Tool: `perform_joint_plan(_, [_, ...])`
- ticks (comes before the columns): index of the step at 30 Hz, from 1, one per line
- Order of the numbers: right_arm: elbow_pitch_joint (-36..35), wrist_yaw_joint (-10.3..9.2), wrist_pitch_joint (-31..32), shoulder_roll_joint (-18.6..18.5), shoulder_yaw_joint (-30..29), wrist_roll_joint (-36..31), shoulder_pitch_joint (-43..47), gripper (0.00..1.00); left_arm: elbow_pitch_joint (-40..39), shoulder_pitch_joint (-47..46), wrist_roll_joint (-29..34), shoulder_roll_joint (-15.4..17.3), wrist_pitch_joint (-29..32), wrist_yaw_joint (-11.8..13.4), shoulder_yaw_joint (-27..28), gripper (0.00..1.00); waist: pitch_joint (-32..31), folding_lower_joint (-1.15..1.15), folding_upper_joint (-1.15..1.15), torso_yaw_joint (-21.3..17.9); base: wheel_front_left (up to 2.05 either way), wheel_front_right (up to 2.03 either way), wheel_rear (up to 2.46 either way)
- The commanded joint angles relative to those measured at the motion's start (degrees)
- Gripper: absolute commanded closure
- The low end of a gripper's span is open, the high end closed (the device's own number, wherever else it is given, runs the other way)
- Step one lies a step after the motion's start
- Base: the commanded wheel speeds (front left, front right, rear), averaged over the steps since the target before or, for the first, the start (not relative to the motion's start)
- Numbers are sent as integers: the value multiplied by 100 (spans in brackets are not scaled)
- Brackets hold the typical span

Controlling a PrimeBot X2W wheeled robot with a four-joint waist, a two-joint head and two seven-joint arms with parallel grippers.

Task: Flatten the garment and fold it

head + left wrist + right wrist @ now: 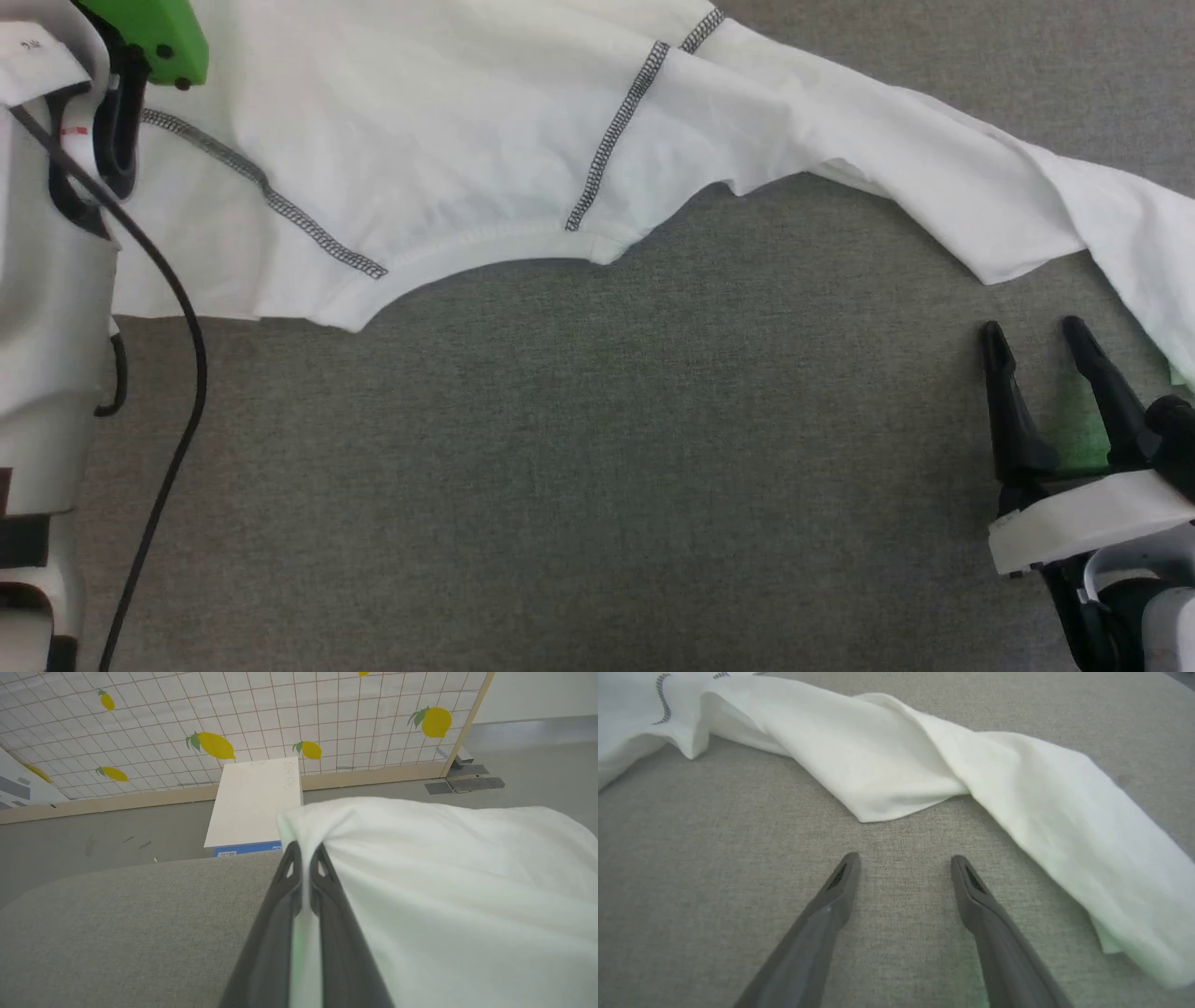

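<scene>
Garment (448, 121): white shirt with dark-stitched seams, spread over the far part of the grey tabletop (560, 467), neckline curve facing the near edge. One long sleeve (1017, 793) trails toward the right edge, twisted and partly folded on itself.

Left claw (306, 851): fingers pressed together on a raised fold of the shirt's white cloth, close by a rounded tabletop edge. The cloth bunches up around the tips. Beyond that edge, on the floor, a white box (254, 802) lies before a lemon-print screen (280, 714).

Right claw (1033, 329): jaws wide apart, nothing in them, over bare tabletop, tips just short of the sleeve and not touching it.
</scene>
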Motion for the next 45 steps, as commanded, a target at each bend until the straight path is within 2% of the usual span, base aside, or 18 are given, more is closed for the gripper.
perform_joint_plan(1, [3,-9,-53,-7,19,49,-132,0,111,-69,95,-25,-86,42,-23,58,197,-1,0,-108,0,0,0])
perform_joint_plan(2, [13,-9,-62,-7,29,54,-155,0,175,-73,114,-48,-150,67,-29,0,220,-1,0,-119,0,0,0])
perform_joint_plan(4, [44,-9,-76,-6,41,57,-194,0,305,-93,127,-110,-301,119,-22,0,237,-1,0,-131,0,0,0])
perform_joint_plan(10, [148,-9,-103,-6,24,31,-195,0,370,-95,29,-303,-963,-122,-55,0,18,-1,0,-72,0,0,0])
perform_joint_plan(13, [180,-9,-119,0,18,16,-135,0,106,70,-36,-398,-1403,-302,-91,0,-242,-1,0,15,0,0,0])
perform_joint_plan(17, [194,-9,-101,24,21,-3,4,0,-568,650,-170,-509,-1888,-377,-88,0,-634,-1,0,136,0,0,0])
perform_joint_plan(20, [172,-9,-77,48,20,-24,133,0,-1220,1329,-216,-513,-2170,-282,-64,0,-929,-1,0,220,0,0,0])
perform_joint_plan(24, [108,-9,-28,79,6,-59,328,0,-2119,2552,-191,-483,-2472,-5,-77,0,-1295,-1,0,317,0,0,0])
perform_joint_plan(26, [81,-9,4,93,-1,-72,425,0,-2481,3196,-154,-496,-2636,232,-46,0,-1448,-1,0,366,0,0,0])
perform_joint_plan(29, [41,-9,63,113,8,-80,611,0,-2985,4430,-129,-619,-2888,598,-68,0,-1696,-1,0,467,0,0,0])
perform_joint_plan(34, [-3,-9,110,125,16,-74,817,0,-3201,5639,-57,-937,-3096,948,-94,0,-1911,-1,0,649,0,0,0])
perform_joint_plan(37, [-50,-9,153,127,53,-88,839,0,-3217,6054,11,-1142,-3135,1055,-69,0,-1970,-1,0,762,0,0,0])
perform_joint_plan(40, [-141,-9,247,71,117,-154,742,0,-3238,6236,51,-1311,-3147,986,-15,0,-1983,-1,0,904,0,0,0])
perform_joint_plan(45, [-290,-9,602,-465,513,-212,186,0,-3268,6219,267,-1438,-3150,812,74,0,-1853,-1,0,1065,0,0,0])
